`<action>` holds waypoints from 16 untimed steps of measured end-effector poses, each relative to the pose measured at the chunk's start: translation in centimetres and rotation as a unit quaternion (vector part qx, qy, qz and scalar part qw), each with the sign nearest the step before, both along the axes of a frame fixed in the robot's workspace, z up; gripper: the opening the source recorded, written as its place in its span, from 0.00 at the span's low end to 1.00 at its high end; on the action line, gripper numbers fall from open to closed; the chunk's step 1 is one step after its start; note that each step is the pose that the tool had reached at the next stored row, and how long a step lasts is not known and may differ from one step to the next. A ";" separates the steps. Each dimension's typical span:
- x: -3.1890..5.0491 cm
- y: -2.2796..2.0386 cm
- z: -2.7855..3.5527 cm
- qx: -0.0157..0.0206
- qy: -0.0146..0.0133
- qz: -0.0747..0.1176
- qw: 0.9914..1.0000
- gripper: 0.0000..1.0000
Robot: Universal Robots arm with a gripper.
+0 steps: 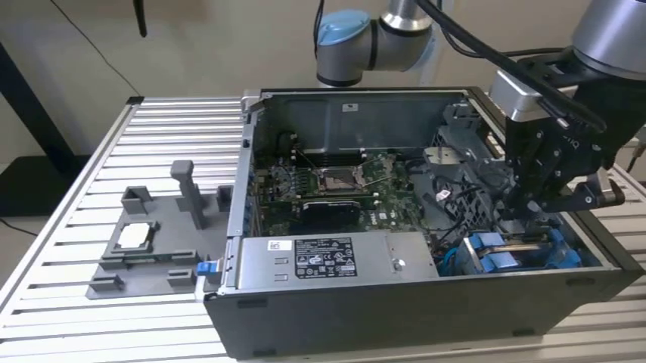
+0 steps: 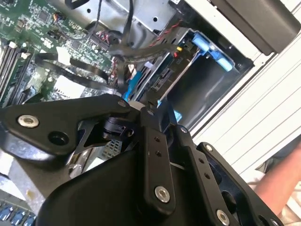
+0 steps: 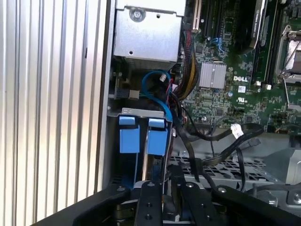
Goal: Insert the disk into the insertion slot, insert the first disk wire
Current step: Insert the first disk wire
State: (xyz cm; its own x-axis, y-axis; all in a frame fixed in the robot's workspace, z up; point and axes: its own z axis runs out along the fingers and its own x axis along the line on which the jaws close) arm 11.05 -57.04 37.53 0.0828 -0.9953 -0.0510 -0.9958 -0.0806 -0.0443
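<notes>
My gripper hangs inside the open computer case, at the exterior view's right, just over the insertion slot with its bright blue clips. In both wrist views its black fingers are slightly apart, with nothing gripped between them. The disk sits in the slot below them, seen edge-on with its blue carrier showing beside the fingertips. In the first wrist view the disk's silvery edge runs between the slot's two blue clips. The bay's dark metal walls lie right beside the gripper.
Black cables and a blue cable lie loose next to the bay. The green motherboard fills the case floor. A silver labelled power-supply box sits at the front. A grey fixture stands outside. A person's arm is near.
</notes>
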 end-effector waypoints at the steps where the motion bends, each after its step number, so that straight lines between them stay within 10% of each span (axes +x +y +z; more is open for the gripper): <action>1: -0.28 0.13 0.04 0.000 -0.001 0.000 1.000 0.24; 11: -2.40 2.58 0.31 0.001 -0.011 0.000 1.000 0.24; 16: -2.91 2.67 1.16 0.001 -0.015 0.000 1.000 0.24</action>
